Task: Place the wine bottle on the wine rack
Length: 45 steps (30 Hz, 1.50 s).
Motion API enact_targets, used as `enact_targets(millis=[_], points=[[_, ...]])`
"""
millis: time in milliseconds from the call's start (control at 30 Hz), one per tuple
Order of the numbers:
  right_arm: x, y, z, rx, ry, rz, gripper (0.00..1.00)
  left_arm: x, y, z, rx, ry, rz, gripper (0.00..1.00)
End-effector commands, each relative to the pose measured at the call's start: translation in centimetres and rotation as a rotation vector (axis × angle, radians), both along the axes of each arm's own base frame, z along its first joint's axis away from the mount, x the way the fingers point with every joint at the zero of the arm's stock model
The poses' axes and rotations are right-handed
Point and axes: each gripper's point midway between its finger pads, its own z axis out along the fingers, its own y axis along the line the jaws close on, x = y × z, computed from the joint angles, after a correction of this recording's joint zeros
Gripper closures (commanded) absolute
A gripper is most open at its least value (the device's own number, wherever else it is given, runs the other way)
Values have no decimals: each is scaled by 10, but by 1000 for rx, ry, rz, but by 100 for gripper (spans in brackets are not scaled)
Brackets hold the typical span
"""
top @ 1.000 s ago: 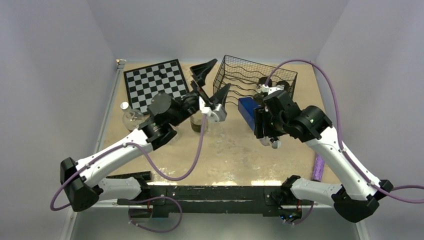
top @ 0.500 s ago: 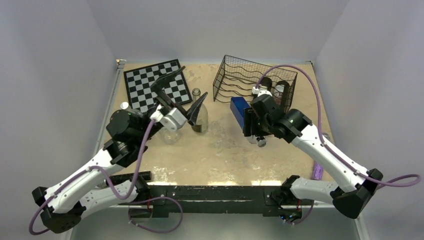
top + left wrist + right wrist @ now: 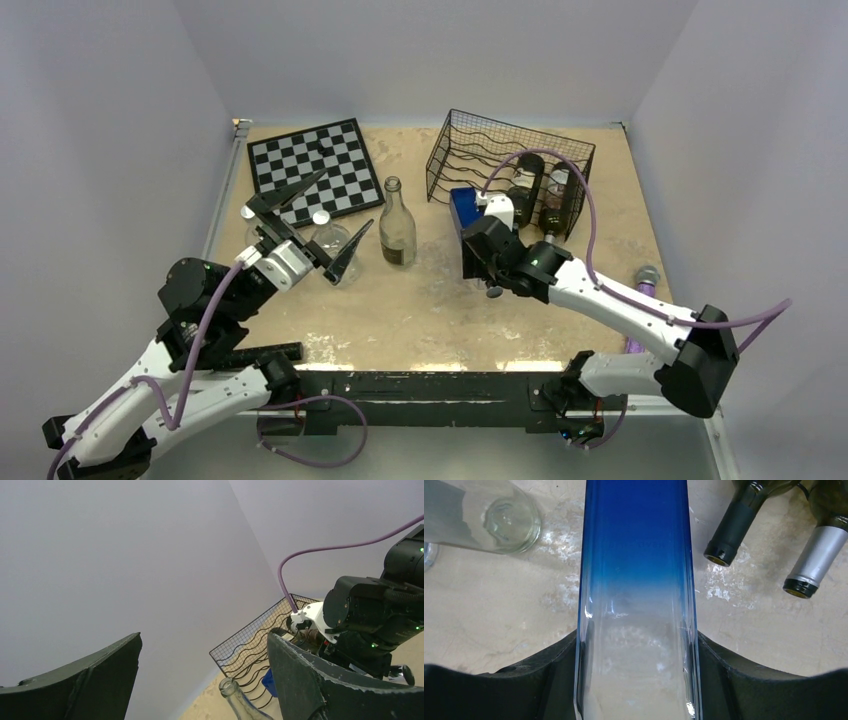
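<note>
**Desk:** What fills the frame?

**Photographer:** A sand-coloured table [image 3: 440,310] boxed in by pale grey walls, with two white-and-black robot arms bolted at its near edge.

**Desk:** What is on it, biggest first?

**Photographer:** At the far right stands the black wire wine rack [image 3: 470,150]. Two dark bottles [image 3: 527,195] lie in its right-hand side with their necks poking out toward the arms, one capped dark and the other sleeved in silver. At the far left a black-and-white chessboard [image 3: 312,165] lies flat.

**Desk:** And the arms?

**Photographer:** The right gripper [image 3: 636,650] is clamped on the wine bottle [image 3: 636,555], blue glass fading to clear, with one finger pressed against each side. The bottle is not in the rack. It hangs above the table just in front of the rack's near left corner, blue end nearest the wire. From above I cannot tell whether glass and wire touch.

**Desk:** The left one?

**Photographer:** The left gripper [image 3: 204,645] is raised over the left side of the table. Its fingers are spread wide with nothing between them, and they point toward the rack.

**Desk:** Anything smaller?

**Photographer:** A clear glass bottle [image 3: 397,232] stands upright and uncapped between the chessboard and the rack, apart from both grippers. A round glass flask [image 3: 330,248] sits on the table beneath the left gripper.
</note>
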Motion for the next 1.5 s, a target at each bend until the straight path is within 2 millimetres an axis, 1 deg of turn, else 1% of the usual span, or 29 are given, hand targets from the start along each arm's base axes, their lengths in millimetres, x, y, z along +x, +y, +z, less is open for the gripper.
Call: enact_targets(millis=[0, 167, 367, 567, 667, 800, 967, 1033, 1100, 1233, 1467], points=[[56, 21, 55, 178, -302, -142, 100, 5, 5, -14, -11, 74, 31, 2], [68, 31, 44, 187, -340, -144, 100, 12, 3, -16, 11, 69, 55, 2], [84, 28, 36, 176, -386, -218, 100, 13, -1, -22, 11, 91, 46, 3], [99, 8, 24, 169, -397, -358, 100, 19, -3, -22, 7, 88, 60, 3], [108, 5, 24, 136, -429, -397, 100, 23, -6, -25, 25, 88, 68, 3], [116, -5, 19, 103, -426, -479, 100, 27, -8, -28, 45, 89, 83, 3], [136, -12, 14, 101, -426, -557, 100, 30, -10, -36, 72, 106, 92, 4], [145, -11, 15, 96, -434, -560, 100, 30, -10, -37, 79, 107, 92, 4], [149, -11, 14, 105, -401, -567, 100, 31, -11, -38, 88, 104, 95, 4], [160, -10, 24, 95, -454, -542, 100, 34, -14, -40, 102, 103, 100, 4], [184, -10, 33, 22, -462, -497, 100, 38, -19, -41, 126, 94, 99, 4]])
